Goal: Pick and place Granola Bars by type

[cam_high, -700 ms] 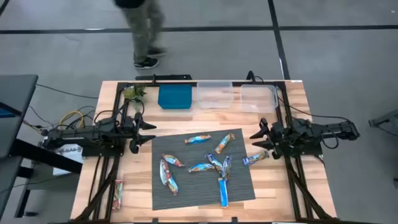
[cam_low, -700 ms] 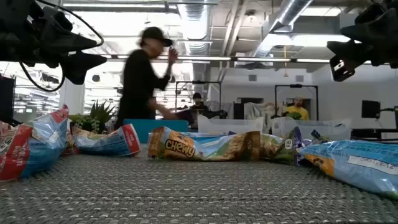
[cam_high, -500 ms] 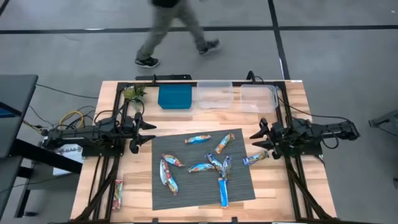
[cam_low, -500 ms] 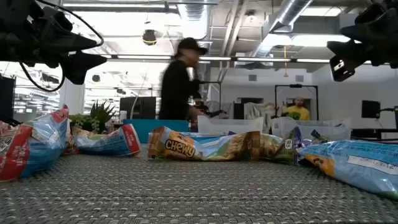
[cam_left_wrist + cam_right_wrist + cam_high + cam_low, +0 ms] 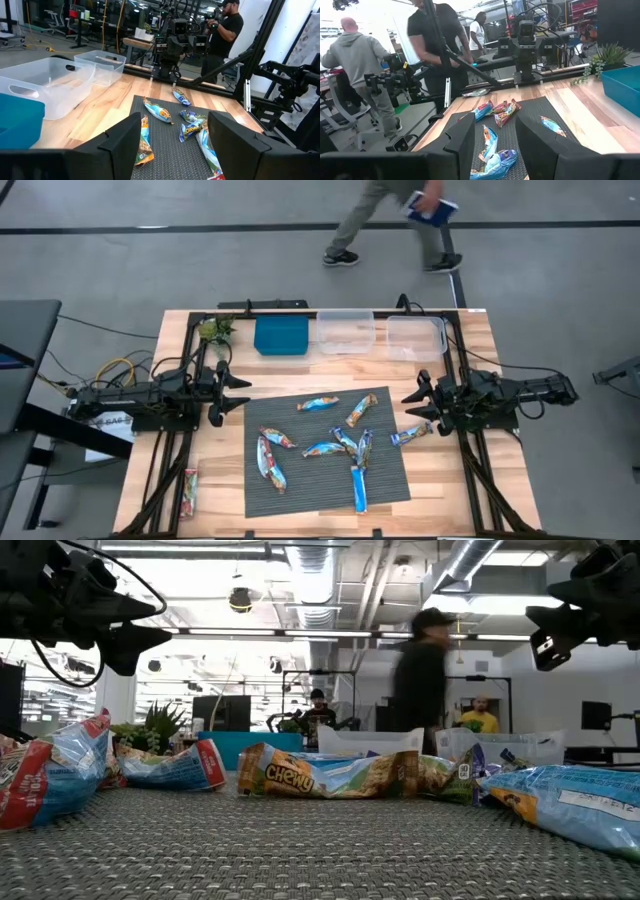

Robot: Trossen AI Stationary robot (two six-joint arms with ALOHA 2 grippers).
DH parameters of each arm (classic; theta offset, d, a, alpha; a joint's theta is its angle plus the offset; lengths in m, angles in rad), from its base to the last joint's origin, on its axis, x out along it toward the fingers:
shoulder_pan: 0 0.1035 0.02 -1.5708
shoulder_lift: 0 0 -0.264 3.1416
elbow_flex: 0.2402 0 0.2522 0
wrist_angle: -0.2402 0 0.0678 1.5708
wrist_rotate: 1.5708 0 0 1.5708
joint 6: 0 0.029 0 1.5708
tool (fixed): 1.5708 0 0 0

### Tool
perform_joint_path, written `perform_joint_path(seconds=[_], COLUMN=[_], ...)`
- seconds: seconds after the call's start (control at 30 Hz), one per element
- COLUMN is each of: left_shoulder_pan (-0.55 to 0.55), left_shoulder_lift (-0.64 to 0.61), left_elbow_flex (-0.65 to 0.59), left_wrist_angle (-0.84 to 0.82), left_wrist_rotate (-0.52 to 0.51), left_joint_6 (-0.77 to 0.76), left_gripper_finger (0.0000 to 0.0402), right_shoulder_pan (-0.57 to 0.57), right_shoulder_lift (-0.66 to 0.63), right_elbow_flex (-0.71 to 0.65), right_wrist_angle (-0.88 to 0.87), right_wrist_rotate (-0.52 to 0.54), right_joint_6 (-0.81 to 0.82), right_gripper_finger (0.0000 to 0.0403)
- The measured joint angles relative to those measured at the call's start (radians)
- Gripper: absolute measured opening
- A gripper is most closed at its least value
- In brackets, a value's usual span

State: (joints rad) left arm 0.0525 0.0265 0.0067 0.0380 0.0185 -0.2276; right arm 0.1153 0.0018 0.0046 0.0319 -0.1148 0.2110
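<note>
Several granola bars in shiny foil wrappers lie flat, scattered on a dark ribbed mat (image 5: 330, 495): a blue one (image 5: 358, 488) near the front, one (image 5: 361, 409) toward the far side, a reddish one (image 5: 265, 457) at the left. One bar (image 5: 411, 434) hangs over the mat's right edge. Another (image 5: 189, 489) lies on bare wood at the front left. My left gripper (image 5: 240, 392) hovers open over the mat's left side. My right gripper (image 5: 412, 406) hovers open at the mat's right side. Both touch nothing.
A blue bin (image 5: 281, 336) and two clear bins (image 5: 345, 331) (image 5: 416, 337) stand in a row along the table's far edge, beside a small plant (image 5: 215, 329). A person (image 5: 400, 220) walks past beyond the far edge. Bare wood lies left and right of the mat.
Both arms have kept still and the bars have not moved. The person behind the table has walked from the left toward the right.
</note>
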Motion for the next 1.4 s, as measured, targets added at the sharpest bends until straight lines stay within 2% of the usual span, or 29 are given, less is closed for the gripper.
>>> perform_joint_path(seconds=[1.0, 1.1, 1.27, 1.4], left_shoulder_pan=[0.000, 0.000, 0.000, 0.000], left_shoulder_lift=[0.000, 0.000, 0.000, 0.000], left_elbow_flex=[0.000, 0.000, 0.000, 0.000], left_wrist_angle=[0.003, -0.001, -0.001, 0.010], left_wrist_rotate=[-0.016, -0.027, -0.006, -0.102], left_joint_6=[-0.004, -0.145, -0.555, -0.660], left_gripper_finger=[0.0222, 0.0222, 0.0222, 0.0222], right_shoulder_pan=[0.000, 0.000, 0.000, 0.000], right_shoulder_lift=[0.000, 0.000, 0.000, 0.000], right_elbow_flex=[0.000, 0.000, 0.000, 0.000], right_wrist_angle=[0.000, 0.000, 0.000, 0.000], right_wrist_rotate=[0.000, 0.000, 0.000, 0.000], right_joint_6=[0.000, 0.000, 0.000, 0.000], right_gripper_finger=[0.0133, 0.0133, 0.0134, 0.0133])
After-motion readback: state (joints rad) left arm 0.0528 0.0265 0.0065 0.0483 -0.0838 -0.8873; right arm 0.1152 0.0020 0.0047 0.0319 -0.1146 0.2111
